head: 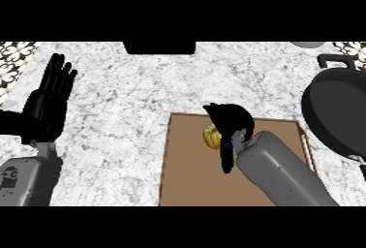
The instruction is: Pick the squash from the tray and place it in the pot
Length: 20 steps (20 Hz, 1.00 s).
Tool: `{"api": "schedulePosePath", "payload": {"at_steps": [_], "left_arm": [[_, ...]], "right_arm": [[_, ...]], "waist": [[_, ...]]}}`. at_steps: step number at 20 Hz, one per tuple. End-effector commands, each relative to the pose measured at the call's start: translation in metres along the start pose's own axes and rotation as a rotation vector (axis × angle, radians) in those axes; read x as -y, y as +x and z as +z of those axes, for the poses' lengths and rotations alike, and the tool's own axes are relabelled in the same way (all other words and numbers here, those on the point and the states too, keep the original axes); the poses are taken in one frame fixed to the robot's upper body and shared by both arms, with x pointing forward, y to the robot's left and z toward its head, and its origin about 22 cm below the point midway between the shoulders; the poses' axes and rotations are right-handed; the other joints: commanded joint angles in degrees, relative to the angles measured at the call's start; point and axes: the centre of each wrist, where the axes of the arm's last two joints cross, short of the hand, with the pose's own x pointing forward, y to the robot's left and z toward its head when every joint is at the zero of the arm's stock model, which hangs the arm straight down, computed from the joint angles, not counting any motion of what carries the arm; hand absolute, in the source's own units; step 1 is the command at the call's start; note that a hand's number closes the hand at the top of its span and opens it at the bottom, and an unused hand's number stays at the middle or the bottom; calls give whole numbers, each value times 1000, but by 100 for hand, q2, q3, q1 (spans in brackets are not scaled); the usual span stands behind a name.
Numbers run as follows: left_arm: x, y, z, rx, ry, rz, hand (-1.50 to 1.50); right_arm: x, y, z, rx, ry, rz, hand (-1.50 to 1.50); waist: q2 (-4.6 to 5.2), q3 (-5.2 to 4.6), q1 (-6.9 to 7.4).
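My right forearm (286,172) comes in low over the brown tray (193,179). My right hand (230,121) hangs over the tray's far part, its fingers curled down beside the yellow squash (210,137), which lies on the tray; I cannot tell if they grip it. The dark pot (336,111) sits to the right on the table (129,97). My left hand (46,104) rests at the left, fingers straight.

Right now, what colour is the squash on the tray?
Yellow-orange with darker ribs; the squash shows in the head view, partly hidden by the right hand.
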Motion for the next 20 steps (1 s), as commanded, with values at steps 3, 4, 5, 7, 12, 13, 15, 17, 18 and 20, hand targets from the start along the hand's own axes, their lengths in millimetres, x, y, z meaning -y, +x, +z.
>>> {"api": "schedulePosePath", "payload": {"at_steps": [3,4,5,7,12,13,15,17,18,20], "left_arm": [[7,-11,13,-1,2,-13,0],[16,7,15,8,3,-7,0],[2,1,3,1,-2,-16,0],[-1,7,16,-9,-10,10,0],[11,5,10,5,10,0,0],[29,-5,-14,2,4,3,0],[26,-7,2,3,-13,4,0],[10,2,13,1,-14,-4,0],[6,-9,15,6,-14,-4,0],[1,-2,-10,10,8,-5,0]], "right_arm": [[-24,5,-20,-56,7,9,-150],[-26,-39,-38,-46,9,9,-150],[-19,-16,-27,-46,17,14,-150],[-31,-18,-25,-38,15,12,-150],[-36,-18,-38,-7,-2,-6,-150],[-46,-12,-61,-10,23,17,-150],[-24,-23,-55,-6,33,-20,-150],[-48,-26,-65,20,44,-12,-150],[-41,-24,-58,64,61,25,150],[-67,-4,-66,139,39,77,150]], "waist": [[2,0,15],[8,4,50],[2,1,5],[-4,1,8],[-2,1,4],[23,1,10],[6,1,7],[5,1,27],[4,1,16],[32,1,28]]}}
